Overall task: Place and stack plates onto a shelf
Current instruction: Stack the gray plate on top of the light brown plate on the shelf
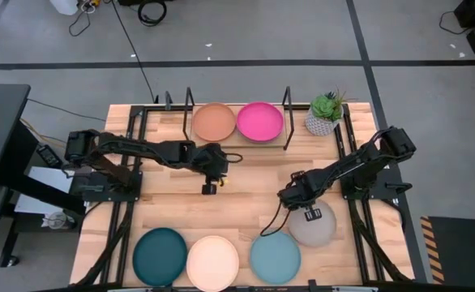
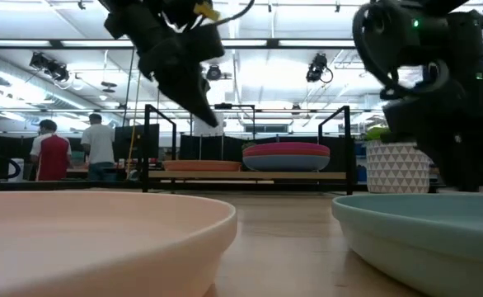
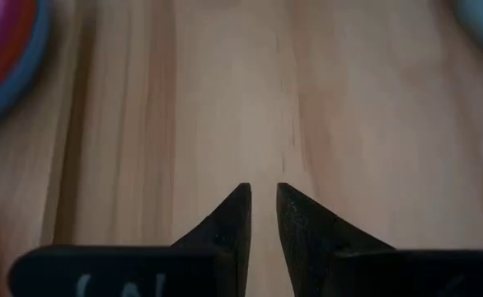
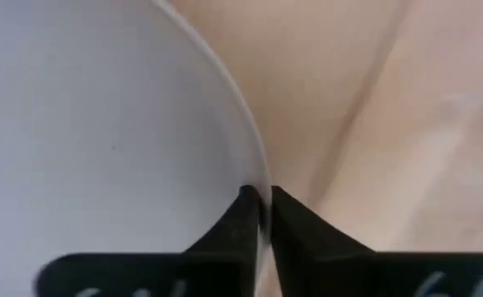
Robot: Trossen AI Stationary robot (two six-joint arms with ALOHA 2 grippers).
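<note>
The shelf stands at the table's far edge. It carries a terracotta plate and a pink plate, and the low view shows the pink plate stacked on a blue one. Dark teal, cream and light blue plates lie along the near edge. The grey plate sits beside the light blue one. My right gripper is shut on the grey plate. My left gripper hangs over bare wood mid-table, its fingers nearly together and empty. My right gripper pinches the grey plate's rim on its far side between the two fingers, one finger inside the rim and one outside. The fingers come from above, pointing down. The plate is still flat on the table.
A potted plant stands at the shelf's right end, close to the right arm. Bare wood lies between the shelf and the near row of plates. People stand in the room beyond the table's far left.
</note>
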